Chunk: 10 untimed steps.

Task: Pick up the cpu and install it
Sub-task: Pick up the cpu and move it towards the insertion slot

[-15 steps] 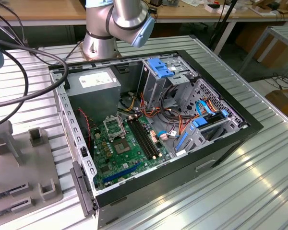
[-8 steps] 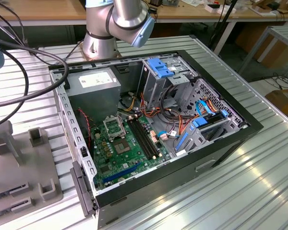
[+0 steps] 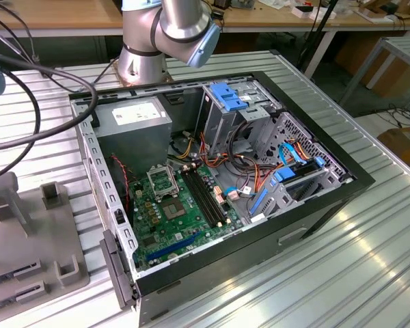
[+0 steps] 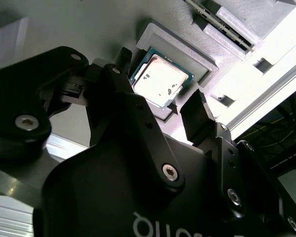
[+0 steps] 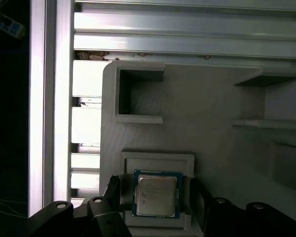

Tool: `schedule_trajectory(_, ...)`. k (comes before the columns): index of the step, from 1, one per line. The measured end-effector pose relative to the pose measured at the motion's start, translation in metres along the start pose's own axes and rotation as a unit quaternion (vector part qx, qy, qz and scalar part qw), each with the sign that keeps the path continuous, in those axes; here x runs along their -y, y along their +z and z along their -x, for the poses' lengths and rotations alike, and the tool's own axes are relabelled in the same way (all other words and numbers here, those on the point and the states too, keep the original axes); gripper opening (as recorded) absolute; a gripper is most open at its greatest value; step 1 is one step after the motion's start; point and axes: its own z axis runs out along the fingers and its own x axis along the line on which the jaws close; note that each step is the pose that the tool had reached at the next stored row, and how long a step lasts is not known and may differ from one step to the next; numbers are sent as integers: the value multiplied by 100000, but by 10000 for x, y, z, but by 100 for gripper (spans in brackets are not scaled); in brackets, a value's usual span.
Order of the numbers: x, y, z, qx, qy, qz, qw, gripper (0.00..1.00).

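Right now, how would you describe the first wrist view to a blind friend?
The cpu, a small silvery square chip, lies in a recess of a grey holder; the black gripper is open, straddling it without touching.

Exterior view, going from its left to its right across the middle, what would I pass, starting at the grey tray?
grey fixture tray → hinged socket frame → black memory slots → lower blue bracket → case's black side wall
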Motion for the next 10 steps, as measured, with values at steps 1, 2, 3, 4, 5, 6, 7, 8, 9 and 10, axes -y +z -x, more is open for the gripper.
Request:
schedule_trajectory(1,0,0,0,5,-1,4,100000,67)
schedule_trajectory(2,0,0,0,4,2,-2,100000,67)
schedule_trajectory(3,0,0,0,7,3,-1,100000,67)
schedule_trajectory(4,0,0,0,8,6,-4,100000,67)
schedule_trajectory(5,0,0,0,7,3,-8,100000,67)
schedule_trajectory(6,0,0,0,4,4,-13,100000,67)
schedule_trajectory(7,0,-1,0,1,4,-25,100000,67)
schedule_trajectory(8,-1,-3,0,1,8,-116,100000,67)
schedule_trajectory(9,-1,-4,1,-20,22,-560,99998,67)
schedule_trajectory(10,0,-3,2,-18,38,-857,99996,67)
